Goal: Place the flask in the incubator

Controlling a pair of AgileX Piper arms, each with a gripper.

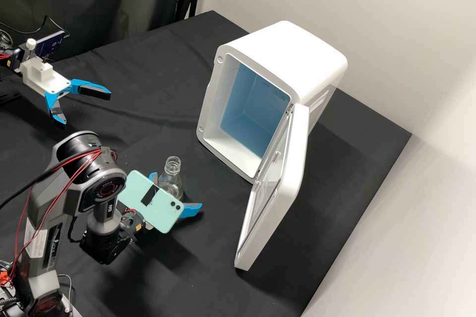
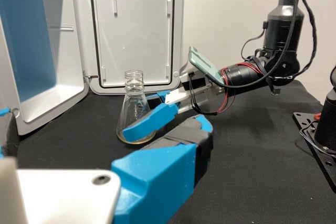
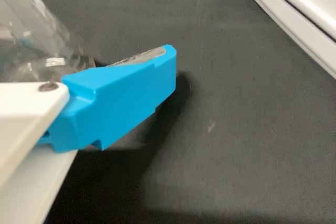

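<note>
in the high view the flask (image 1: 172, 180) stood upright on the black bench (image 1: 148, 84), outside the incubator (image 1: 287, 54) and near the foot of its open door (image 1: 287, 178). the right gripper (image 1: 175, 191), carrying a mint phone (image 1: 151, 200) on its wrist, lay spread around the flask with one blue finger on each side. the left gripper (image 1: 85, 106) hung well apart at the far side of the bench, fingers splayed and holding nothing. the incubator faced the arms with its blue-lined chamber exposed.

in the left wrist view the flask stood between the right gripper's fingers (image 2: 152, 121), one in front of the glass and one behind. a thin amber layer seemed to lie at the bottom of the flask, though this was hard to make out.

in the right wrist view one finger (image 3: 121, 93) lay just beside the flask's sloping wall; whether its pad touched the glass could not be told.
</note>
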